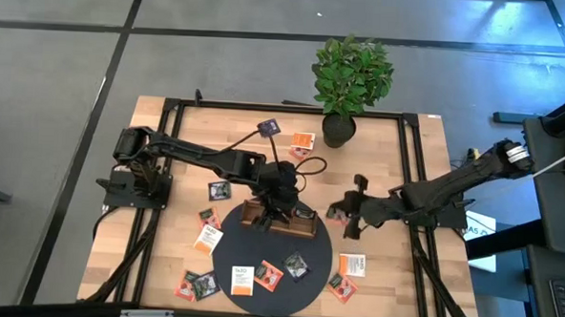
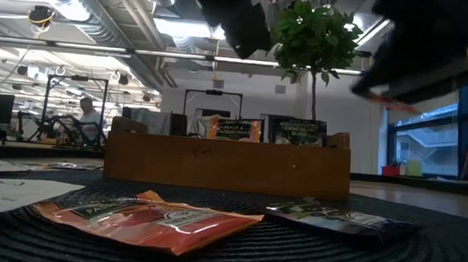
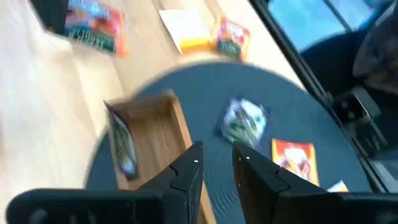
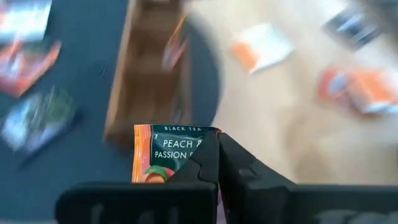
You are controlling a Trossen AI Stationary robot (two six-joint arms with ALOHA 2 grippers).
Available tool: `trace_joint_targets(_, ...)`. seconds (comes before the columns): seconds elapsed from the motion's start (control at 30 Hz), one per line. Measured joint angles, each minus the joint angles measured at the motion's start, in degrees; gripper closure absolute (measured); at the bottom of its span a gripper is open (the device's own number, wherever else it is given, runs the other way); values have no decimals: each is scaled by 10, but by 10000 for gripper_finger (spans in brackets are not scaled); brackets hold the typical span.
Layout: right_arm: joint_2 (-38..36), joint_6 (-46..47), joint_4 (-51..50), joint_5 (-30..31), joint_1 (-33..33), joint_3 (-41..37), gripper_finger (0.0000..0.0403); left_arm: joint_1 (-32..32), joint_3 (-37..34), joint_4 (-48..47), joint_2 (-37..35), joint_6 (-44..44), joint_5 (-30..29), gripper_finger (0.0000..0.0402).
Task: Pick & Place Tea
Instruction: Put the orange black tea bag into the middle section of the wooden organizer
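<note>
Right gripper [image 4: 214, 163] pinched shut on an orange tea sachet [image 4: 166, 152]; label reads "BLACK TEA", "PEACH &", "PASSION". Gripper held off the dark round mat [image 1: 228, 263] at its 3 o'clock edge, arm reaching in from table's right. Left gripper [image 3: 216, 167] part open, nothing between its fingers, poised over the wooden tray [image 1: 277, 218] at mat's 12 o'clock. Other sachets scattered on mat and table.
</note>
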Motion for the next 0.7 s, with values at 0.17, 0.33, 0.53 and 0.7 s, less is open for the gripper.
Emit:
trace_joint_targets(0.17, -5, -20, 63, 158, 43, 0, 402, 26, -104, 157, -57, -41, -14, 318)
trace_joint_targets(0.33, 15, -59, 159, 300, 74, 1, 402, 39, -266, 476, -125, -100, -124, 321)
trace_joint_targets(0.53, 54, -212, 332, 364, 69, 1, 402, 38, -381, 746, -139, -101, -148, 321)
trace_joint_targets(0.7, 107, -321, 475, 355, 43, 1, 402, 37, -391, 762, -139, -105, -140, 318)
